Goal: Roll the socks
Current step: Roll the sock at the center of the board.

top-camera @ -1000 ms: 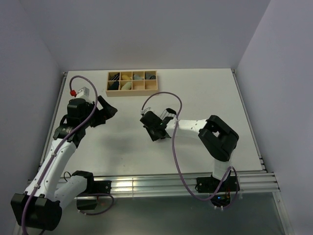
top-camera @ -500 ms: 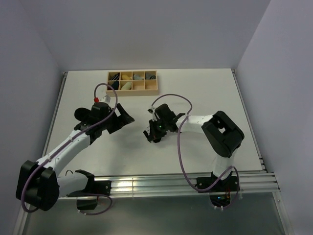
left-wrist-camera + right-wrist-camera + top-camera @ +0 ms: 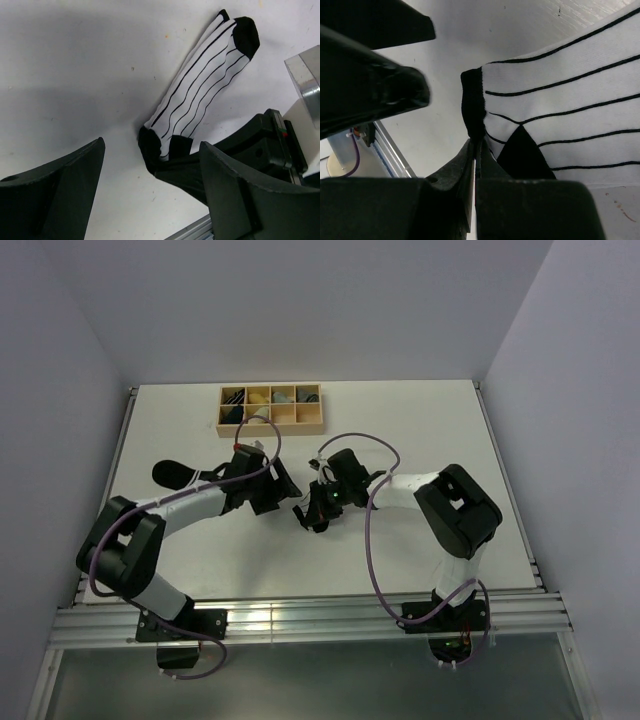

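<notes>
The white sock with thin black stripes (image 3: 200,90) lies flat on the table, its black end nearest me; it also fills the right wrist view (image 3: 570,95). My right gripper (image 3: 477,142) is shut on the sock's black edge (image 3: 472,107); in the left wrist view its black fingers (image 3: 215,160) reach the sock's near end. My left gripper (image 3: 150,145) is open, low over that same end, with one finger (image 3: 370,95) close to the sock's left. From above, both grippers (image 3: 280,485) (image 3: 310,515) meet mid-table and hide most of the sock. A dark flat shape (image 3: 175,473) at the left looks like the black sock.
A wooden compartment box (image 3: 270,426) with tan, grey and dark sock rolls stands at the back of the table. The metal rail (image 3: 300,615) runs along the near edge. Purple cables loop over both arms.
My left arm has swung right from the table's left side until its open gripper reaches the striped sock. My right gripper has shifted slightly and stays on the sock.
</notes>
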`<state>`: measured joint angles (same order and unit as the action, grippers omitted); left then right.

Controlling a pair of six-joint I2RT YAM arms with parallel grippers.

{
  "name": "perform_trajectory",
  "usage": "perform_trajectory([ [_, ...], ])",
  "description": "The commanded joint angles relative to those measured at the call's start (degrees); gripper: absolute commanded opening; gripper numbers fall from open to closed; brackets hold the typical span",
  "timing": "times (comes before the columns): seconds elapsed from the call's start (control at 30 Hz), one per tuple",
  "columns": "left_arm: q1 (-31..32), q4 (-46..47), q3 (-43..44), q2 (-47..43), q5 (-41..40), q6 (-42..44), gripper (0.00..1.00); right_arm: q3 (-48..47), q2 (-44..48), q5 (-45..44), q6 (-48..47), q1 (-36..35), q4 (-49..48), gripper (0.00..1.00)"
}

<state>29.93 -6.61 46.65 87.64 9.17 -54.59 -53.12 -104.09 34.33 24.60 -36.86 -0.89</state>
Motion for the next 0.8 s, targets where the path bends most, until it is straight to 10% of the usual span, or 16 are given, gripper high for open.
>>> perform_trajectory([
  [0.0, 1.09, 2.92, 3.35, 2.53, 0.85, -0.78, 0.81, -0.58, 0.29, 1.18, -0.52, 0.12, -1.66, 0.0],
  [0.77, 3.73, -0.59, 4.41, 12.03, 3.13, -3.68, 0.55, 1.0, 2.05, -0.58, 0.98, 0.3, -4.56, 0.0],
])
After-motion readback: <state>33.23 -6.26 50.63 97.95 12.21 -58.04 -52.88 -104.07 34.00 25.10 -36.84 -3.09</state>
